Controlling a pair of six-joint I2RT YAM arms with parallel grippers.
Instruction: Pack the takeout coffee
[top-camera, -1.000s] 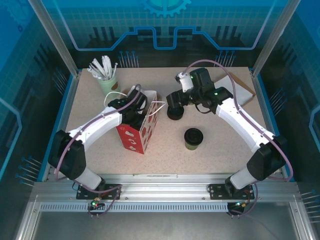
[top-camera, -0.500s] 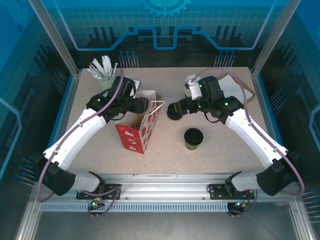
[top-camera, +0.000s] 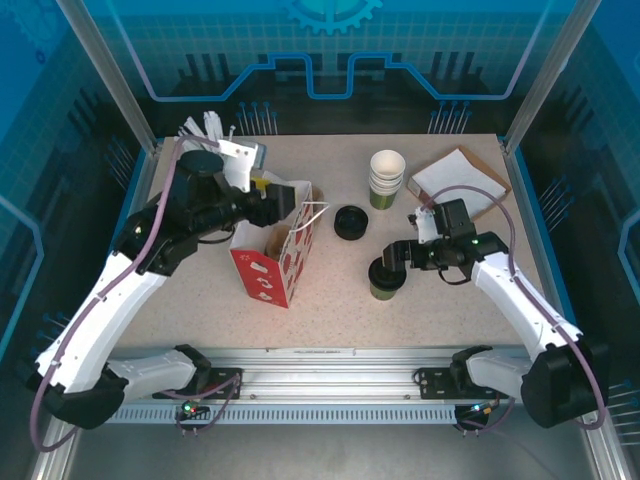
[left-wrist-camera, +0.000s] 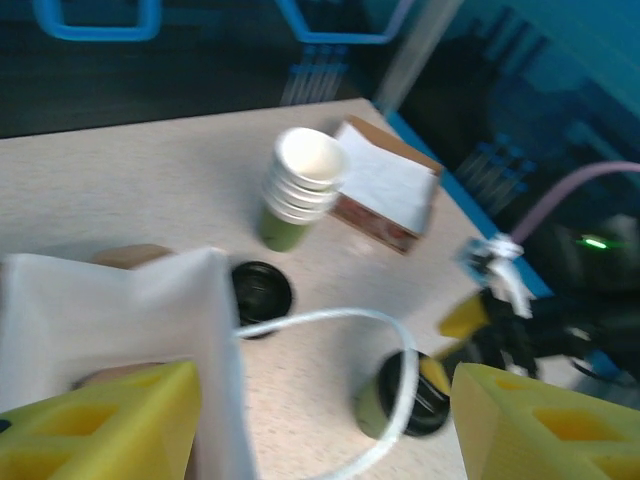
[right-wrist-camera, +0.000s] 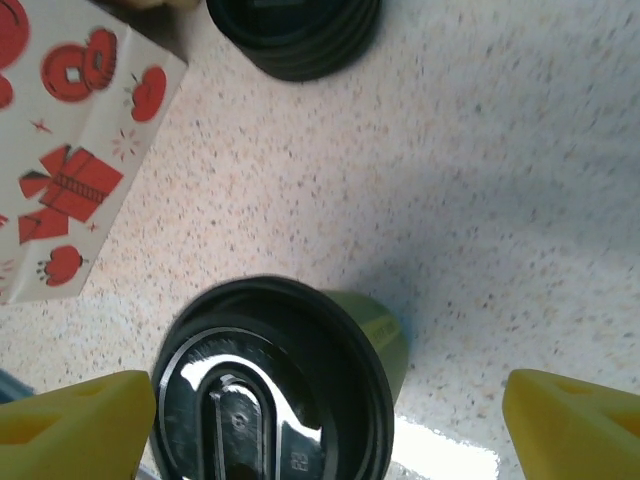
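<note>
Top external view: the takeout coffee (top-camera: 387, 277), a green cup with a black lid, stands upright on the table (top-camera: 330, 305), toward the right of its middle and apart from the paper bag (top-camera: 268, 268). The right gripper (top-camera: 393, 257) is just over the coffee. In the right wrist view its yellow fingers (right-wrist-camera: 70, 425) stand wide apart with the coffee (right-wrist-camera: 280, 390) between them, one finger close to the lid and the other well clear. The left gripper (top-camera: 277, 196) hangs over the open mouth of the red-and-white bag. In the left wrist view its jaws are also apart, and the white wall of the bag (left-wrist-camera: 205, 340) rises between them, near one finger. The white handle (top-camera: 315, 210) sticks out toward a pile of lids (top-camera: 350, 222). Behind them are a stack of cups (top-camera: 387, 178) and a box of napkins (top-camera: 460, 180).
</note>
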